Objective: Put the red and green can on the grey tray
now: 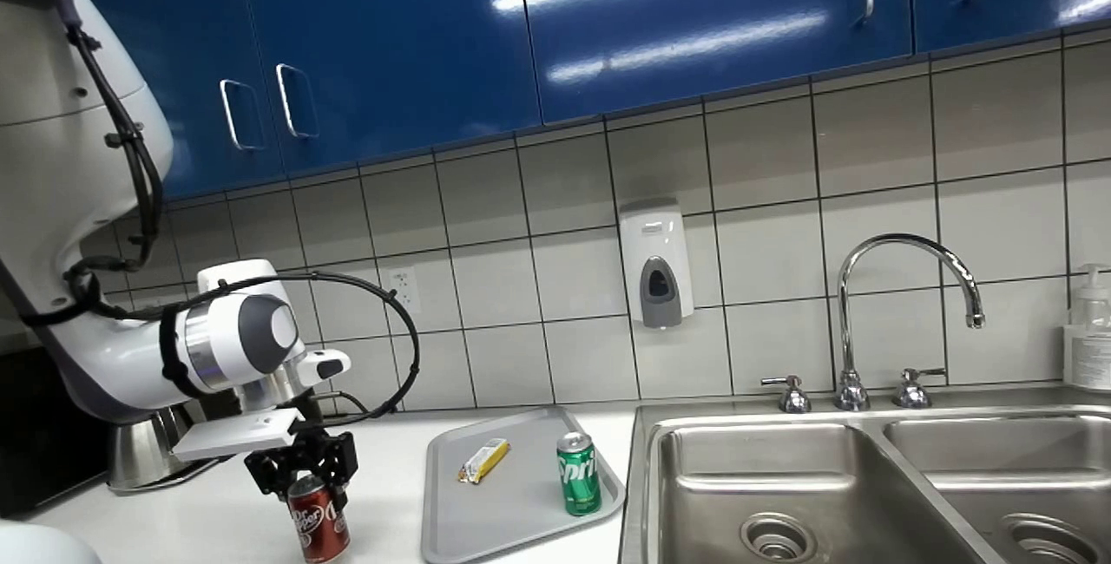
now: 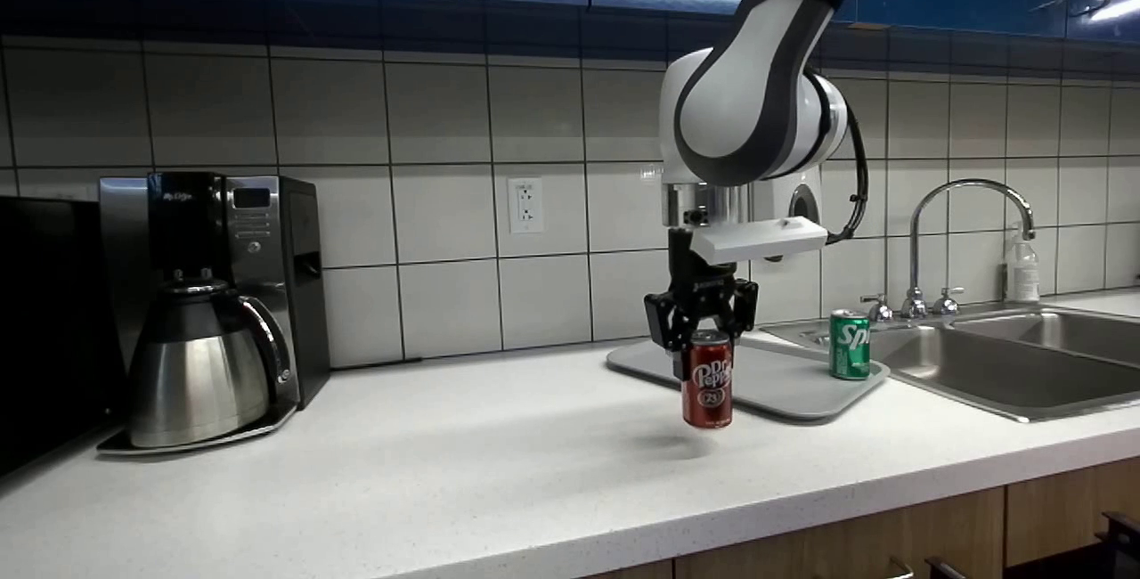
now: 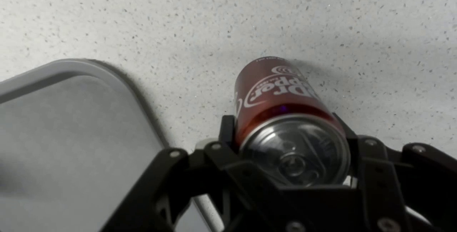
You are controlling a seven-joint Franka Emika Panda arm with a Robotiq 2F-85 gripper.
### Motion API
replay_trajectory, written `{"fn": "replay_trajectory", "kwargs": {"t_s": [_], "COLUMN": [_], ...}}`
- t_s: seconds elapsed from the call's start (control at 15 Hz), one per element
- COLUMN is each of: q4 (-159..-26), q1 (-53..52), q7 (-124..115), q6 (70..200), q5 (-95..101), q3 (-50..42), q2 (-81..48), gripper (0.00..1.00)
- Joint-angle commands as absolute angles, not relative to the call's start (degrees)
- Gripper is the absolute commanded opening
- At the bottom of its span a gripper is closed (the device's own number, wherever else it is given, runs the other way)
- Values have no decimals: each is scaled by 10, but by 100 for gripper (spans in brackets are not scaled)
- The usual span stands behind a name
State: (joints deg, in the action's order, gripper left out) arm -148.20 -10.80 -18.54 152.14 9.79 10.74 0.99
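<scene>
- jaws are clamped round the Dr Pepper can [image 2: 710, 387], which hangs upright just above the bench [image 2: 427, 472], beside the grey tray [image 1: 503, 512]
- Sprite can [image 1: 579, 475] is already standing on the tray, on the side nearer the sink [image 1: 755, 499]
- yellow packet [image 1: 486, 462] lies on there too, apart from it

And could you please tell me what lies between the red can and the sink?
The grey tray, with the green can and a small yellow item on it, lies between the red can and the sink, as an exterior view shows.
</scene>
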Motion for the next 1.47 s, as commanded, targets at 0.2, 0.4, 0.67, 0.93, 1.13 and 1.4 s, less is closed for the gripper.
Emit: {"fn": "replay_trajectory", "kwargs": {"t_s": [0.2, 0.4, 0.67, 0.93, 1.13, 1.4], "q4": [-1475, -1474, -1473, -1471, -1464, -1445], "q1": [-98, -87, -67, -45, -31, -19], "q7": [-224, -209, -192, -170, -148, -132], "q6": [1469, 1475, 1485, 1494, 1496, 1495], "q5": [116, 115, 123, 133, 129, 125], "q3": [112, 104, 86, 62, 46, 29], "q2": [61, 60, 54, 49, 40, 18], "gripper": [38, 38, 38, 38, 38, 38]}}
